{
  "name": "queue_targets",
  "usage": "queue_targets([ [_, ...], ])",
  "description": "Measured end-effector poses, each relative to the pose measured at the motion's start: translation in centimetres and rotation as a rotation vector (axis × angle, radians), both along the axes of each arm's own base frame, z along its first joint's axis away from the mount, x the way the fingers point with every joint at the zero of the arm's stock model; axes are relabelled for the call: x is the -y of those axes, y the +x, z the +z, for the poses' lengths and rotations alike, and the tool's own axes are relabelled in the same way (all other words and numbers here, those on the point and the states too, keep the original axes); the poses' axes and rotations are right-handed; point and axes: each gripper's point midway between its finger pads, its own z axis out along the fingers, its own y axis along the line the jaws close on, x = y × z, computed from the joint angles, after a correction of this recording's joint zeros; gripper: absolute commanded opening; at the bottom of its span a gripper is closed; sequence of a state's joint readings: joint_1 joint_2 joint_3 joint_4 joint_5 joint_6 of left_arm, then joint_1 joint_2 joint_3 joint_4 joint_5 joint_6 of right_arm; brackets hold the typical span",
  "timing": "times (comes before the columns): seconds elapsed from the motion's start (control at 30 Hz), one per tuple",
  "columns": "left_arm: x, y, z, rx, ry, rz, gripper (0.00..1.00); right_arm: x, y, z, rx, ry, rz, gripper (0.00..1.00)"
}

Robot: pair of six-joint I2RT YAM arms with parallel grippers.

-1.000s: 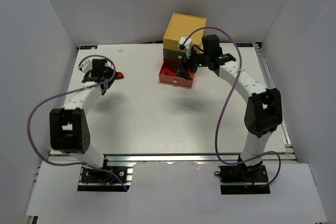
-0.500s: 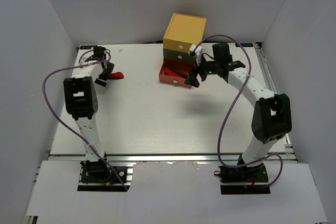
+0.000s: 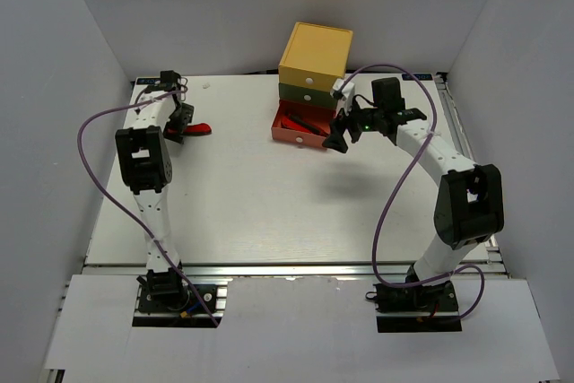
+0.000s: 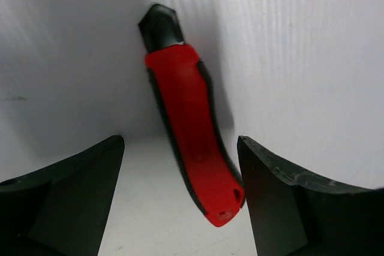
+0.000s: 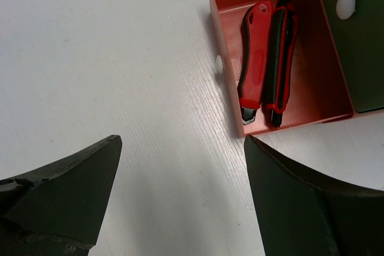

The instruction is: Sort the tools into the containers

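A red-and-black knife-like tool [image 4: 189, 124] lies flat on the table between the fingers of my open left gripper [image 4: 180, 202], its butt end close to the right finger. It shows at the far left in the top view [image 3: 201, 129], beside the left gripper [image 3: 179, 129]. The three drawers are stacked at the back: yellow [image 3: 314, 51], green [image 3: 300, 91], and the orange-red bottom drawer [image 3: 289, 137] pulled open. In the right wrist view the open drawer [image 5: 324, 82] holds two red-and-black tools [image 5: 255, 70] side by side. My right gripper [image 5: 180, 202] is open and empty, just off the drawer's front right corner [image 3: 339, 137]. No wrenches or screwdrivers are in view.
White walls enclose the table on three sides. The green drawer's white knob [image 5: 345, 4] and the orange-red drawer's knob [image 5: 219, 63] show in the right wrist view. Purple cables loop off both arms.
My right gripper has drawn back from over the open orange-red drawer to its right front. The left arm has reached down, and its gripper now sits over the red tool.
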State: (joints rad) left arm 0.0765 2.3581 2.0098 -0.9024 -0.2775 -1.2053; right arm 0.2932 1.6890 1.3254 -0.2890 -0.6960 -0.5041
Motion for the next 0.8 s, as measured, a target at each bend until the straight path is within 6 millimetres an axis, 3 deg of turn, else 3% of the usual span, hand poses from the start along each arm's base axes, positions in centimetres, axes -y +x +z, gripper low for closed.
queue_targets([
  [0.13,-0.1,-1.4,-0.4,-0.061,-0.003,0.003,0.79,0.1,0.0,0.1,-0.006,0.010,0.003,0.89],
  [0.3,-0.2,-2.7,-0.9,-0.117,-0.009,-0.012,0.50,0.2,-0.1,0.3,-0.017,0.023,-0.002,0.89],
  [0.47,0.0,-3.4,-1.0,-0.117,-0.035,-0.023,0.47,0.3,-0.2,1.0,-0.013,0.039,-0.002,0.89],
  [0.6,0.3,-4.6,-1.0,-0.111,-0.048,-0.050,0.26,0.5,-0.3,1.6,-0.001,0.045,-0.002,0.89],
  [0.63,0.5,-4.9,-0.9,-0.102,-0.050,-0.068,0.15,0.5,-0.3,1.7,0.002,0.046,-0.001,0.89],
  [0.73,1.3,-6.2,-0.8,-0.073,-0.068,-0.143,0.02,0.6,-0.3,1.9,0.005,0.049,-0.002,0.89],
  [0.8,2.1,-7.3,-0.7,-0.053,-0.090,-0.206,0.00,0.6,-0.4,2.0,0.006,0.050,-0.002,0.89],
])
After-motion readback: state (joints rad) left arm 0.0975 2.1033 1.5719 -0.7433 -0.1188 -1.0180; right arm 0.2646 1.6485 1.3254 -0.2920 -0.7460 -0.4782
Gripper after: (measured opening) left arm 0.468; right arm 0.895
